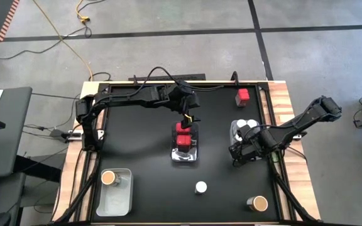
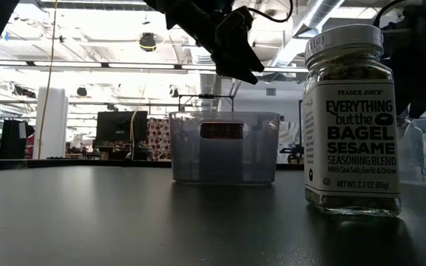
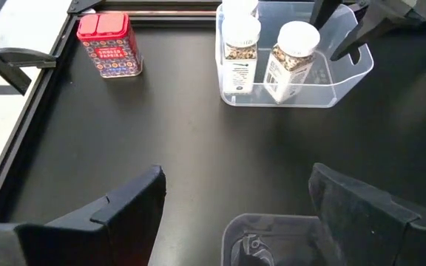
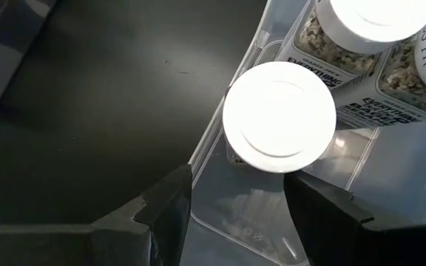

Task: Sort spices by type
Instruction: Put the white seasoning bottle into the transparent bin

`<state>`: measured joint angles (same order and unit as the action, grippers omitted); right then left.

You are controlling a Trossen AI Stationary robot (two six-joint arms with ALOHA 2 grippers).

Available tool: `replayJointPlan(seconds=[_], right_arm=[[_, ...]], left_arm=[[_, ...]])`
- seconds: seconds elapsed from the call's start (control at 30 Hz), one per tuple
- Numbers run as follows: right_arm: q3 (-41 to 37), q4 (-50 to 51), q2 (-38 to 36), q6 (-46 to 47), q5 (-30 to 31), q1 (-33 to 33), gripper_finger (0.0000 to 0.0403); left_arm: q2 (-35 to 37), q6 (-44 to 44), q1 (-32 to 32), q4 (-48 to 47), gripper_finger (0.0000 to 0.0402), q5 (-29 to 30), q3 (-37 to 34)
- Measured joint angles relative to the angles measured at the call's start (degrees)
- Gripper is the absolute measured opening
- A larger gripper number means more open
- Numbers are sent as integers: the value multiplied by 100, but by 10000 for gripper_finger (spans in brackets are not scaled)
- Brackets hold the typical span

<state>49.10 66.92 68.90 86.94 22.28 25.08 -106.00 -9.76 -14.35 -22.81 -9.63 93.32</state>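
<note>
In the high view my left gripper hangs open above the centre clear bin, which holds red square-topped tins. In its wrist view the fingers stand wide apart over that bin's rim. My right gripper is open at the near end of the right clear bin. Its fingers are just short of a white-lidded jar standing in the bin beside two more white-lidded jars. Another red tin stands alone on the table.
A white-lidded jar stands on the table near the front and looms large in the low view. A brown-topped jar stands at the near right. The left clear bin holds one brown-topped jar. A raised rim frames the black table.
</note>
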Motion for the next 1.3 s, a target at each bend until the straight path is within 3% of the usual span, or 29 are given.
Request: replayJointPlan(seconds=[0.57, 0.97, 1.1, 1.3], right_arm=[[0, 8, -4, -189, -29, 0, 244], [142, 267, -7, 4, -313, 0, 327], [231, 625, -8, 561, -319, 0, 340], [232, 769, -7, 607, -311, -86, 342]], left_arm=[[0, 11, 2, 0, 320, 0, 0], [0, 11, 2, -1, 320, 0, 0], [0, 11, 2, 0, 320, 2, 0], [0, 11, 2, 0, 320, 1, 0]])
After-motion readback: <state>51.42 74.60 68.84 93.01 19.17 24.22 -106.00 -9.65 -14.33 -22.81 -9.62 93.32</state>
